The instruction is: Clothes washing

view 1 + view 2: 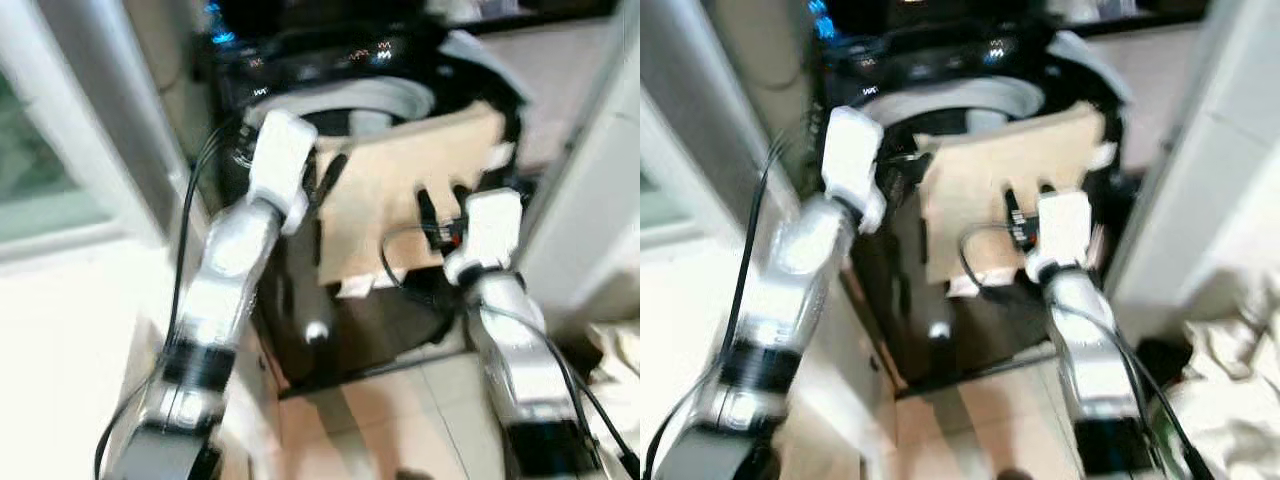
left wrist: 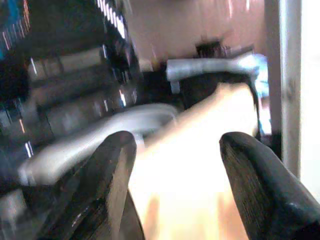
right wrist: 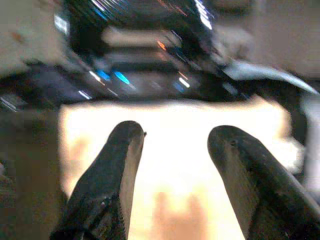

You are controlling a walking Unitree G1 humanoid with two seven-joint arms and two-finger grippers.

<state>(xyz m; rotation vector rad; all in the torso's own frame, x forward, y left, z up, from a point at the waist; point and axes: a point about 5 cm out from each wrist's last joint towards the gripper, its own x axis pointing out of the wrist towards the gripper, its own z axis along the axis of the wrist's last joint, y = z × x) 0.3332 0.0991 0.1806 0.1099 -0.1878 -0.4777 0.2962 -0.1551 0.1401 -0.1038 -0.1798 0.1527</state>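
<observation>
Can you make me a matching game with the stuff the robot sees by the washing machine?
Things:
1. washing machine
2. cardboard
3. left gripper
4. floor

Descriptions:
A. tan, flat against the machine's front
B. black, with lit displays
C. pale tiles
D. two black fingers, spread apart

Pairs: 1-B, 2-A, 3-D, 4-C

You have a black front-loading washing machine (image 1: 300, 70) ahead, standing on pale tiled floor (image 1: 400, 410). A tan sheet of cardboard rests flat against the dark front panel. At about four o'clock on the floor sits what looks like a heap of pale laundry (image 1: 1240, 400), though blur hides detail.
</observation>
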